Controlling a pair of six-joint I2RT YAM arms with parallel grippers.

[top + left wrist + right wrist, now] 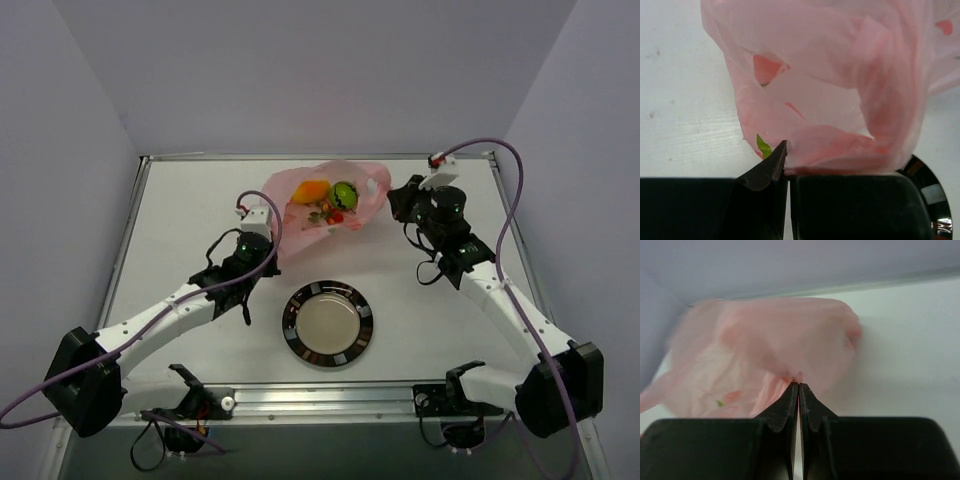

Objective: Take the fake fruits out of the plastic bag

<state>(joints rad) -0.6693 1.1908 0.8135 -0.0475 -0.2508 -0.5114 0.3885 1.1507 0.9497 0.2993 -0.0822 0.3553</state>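
**Both hands clamped on opposite edges of the plastic bag, with the fake fruits inside.**

The plastic bag (pixel 368 185) lies at the far middle of the bench (pixel 180 230), beyond the plate (pixel 328 325). Through its film show the orange-yellow fruit (pixel 310 190), the round green fruit (pixel 345 192) and the berry cluster (pixel 330 213). The left hand (pixel 786 150) has its fingers together on the bag's near-left edge. The right hand (pixel 799 386) is likewise closed, apparently on a fold at the right edge. The step in hand is judged to be securing the bag for emptying. Both pinches should be held firm and the edges raised evenly, since thin film may slip or tear. The mouth should tip toward bare bench, so that the fruits roll out gently.
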